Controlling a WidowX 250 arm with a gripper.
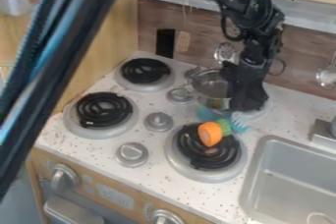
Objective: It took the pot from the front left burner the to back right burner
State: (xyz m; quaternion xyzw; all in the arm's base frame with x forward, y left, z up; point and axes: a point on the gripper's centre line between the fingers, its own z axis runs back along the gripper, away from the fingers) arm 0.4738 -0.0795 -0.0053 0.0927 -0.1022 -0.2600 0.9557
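and here we are at the back right corner of the stove: the pot (208, 89) is up by the back right burner (261, 113), toward that burner's left side in the view, and the gripper (246, 105) hangs right alongside, overlapping the pot's right side. is it pinching the rim or spread beside it? can't tell, the black body covers the spot. nor can i call whether the pot is resting or held.

the front left burner (103, 110) is bare, so most of the job looks done. here's what it turns on: the pot lies to the gripper's left, while the burner's middle seems to lie to the pot's right, under the gripper. so the likely call is a small shift right, set it level, let go, then lift away.

watch the near side! the orange toy (210, 133) on the front right burner (197, 165) is close; a swing low could knock it.
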